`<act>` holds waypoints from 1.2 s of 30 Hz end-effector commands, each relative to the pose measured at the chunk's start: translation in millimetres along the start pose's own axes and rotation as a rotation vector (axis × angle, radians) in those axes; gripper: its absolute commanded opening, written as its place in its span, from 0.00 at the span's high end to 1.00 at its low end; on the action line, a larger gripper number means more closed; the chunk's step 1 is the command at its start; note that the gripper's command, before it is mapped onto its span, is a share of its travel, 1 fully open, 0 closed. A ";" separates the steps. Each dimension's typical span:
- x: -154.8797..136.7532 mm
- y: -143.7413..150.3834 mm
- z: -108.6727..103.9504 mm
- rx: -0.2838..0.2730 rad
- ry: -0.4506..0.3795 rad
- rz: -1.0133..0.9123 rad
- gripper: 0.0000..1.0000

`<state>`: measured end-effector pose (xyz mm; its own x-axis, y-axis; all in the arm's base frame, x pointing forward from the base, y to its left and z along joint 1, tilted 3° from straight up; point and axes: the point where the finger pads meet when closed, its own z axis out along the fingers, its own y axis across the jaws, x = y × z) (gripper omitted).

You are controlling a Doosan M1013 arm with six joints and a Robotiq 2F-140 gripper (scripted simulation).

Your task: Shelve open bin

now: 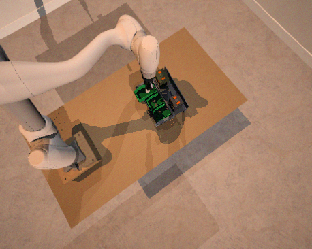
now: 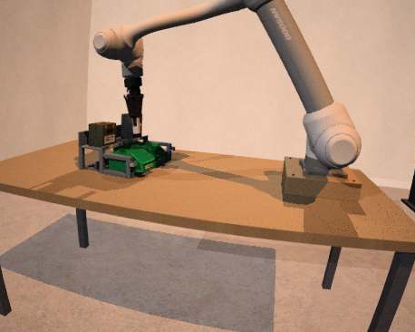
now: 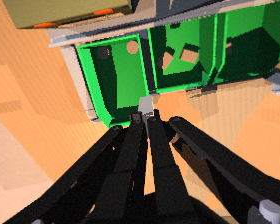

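The shelf [image 1: 181,101] [image 2: 89,150] stands on the table with three green open bins in a row. In the wrist view the left bin [image 3: 116,75] [image 1: 140,92] has round holes at the back and sticks out a little farther forward than the middle bin [image 3: 183,55] [image 1: 156,105] and the right bin [image 3: 251,45]. My gripper [image 3: 147,106] [image 1: 147,89] [image 2: 134,121] is shut, pointing down at the front right corner of the left bin's rim. Whether the tips touch the rim I cannot tell. I see nothing held between the fingers.
An olive box with orange marks [image 3: 66,10] [image 1: 163,77] [image 2: 101,132] sits on the shelf's top board, and another such box [image 1: 175,99] sits farther along. The arm's base block [image 1: 86,150] [image 2: 304,181] stands at the table's other end.
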<state>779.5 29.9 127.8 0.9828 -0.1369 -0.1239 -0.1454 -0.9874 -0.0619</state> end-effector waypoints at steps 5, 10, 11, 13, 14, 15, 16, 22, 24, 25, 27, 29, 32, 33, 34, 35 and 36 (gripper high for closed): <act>-0.1 0.0 -0.2 0.000 0.000 0.001 1.00; -2.2 -1.2 0.4 0.000 0.003 0.030 1.00; -4.0 -2.2 0.9 0.000 0.005 0.056 1.00; -9.8 -5.4 2.6 0.000 0.011 0.136 1.00; -13.8 -7.5 3.8 0.000 0.016 0.192 1.00; -18.5 -10.0 5.2 0.001 0.021 0.256 1.00; -22.4 -12.0 6.3 0.002 0.026 0.309 1.00; -42.1 -21.3 12.3 0.010 0.047 0.573 1.00; -49.0 -24.3 14.3 0.015 0.054 0.662 1.00; -52.4 -25.7 15.4 0.017 0.057 0.706 1.00; -52.4 -25.7 15.4 0.017 0.057 0.706 1.00; -64.7 -30.7 19.2 0.027 0.068 0.863 1.00; -73.8 -34.1 22.1 0.036 0.076 0.978 1.00; -77.4 -35.4 23.3 0.040 0.079 1.023 1.00; -81.0 -36.7 24.4 0.044 0.081 1.067 1.00; -84.6 -37.9 25.5 0.048 0.084 1.111 1.00; -88.2 -39.1 26.7 0.052 0.086 1.156 1.00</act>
<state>705.9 77.1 116.2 0.4019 -0.9117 -0.0857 -0.9150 -0.4034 0.0005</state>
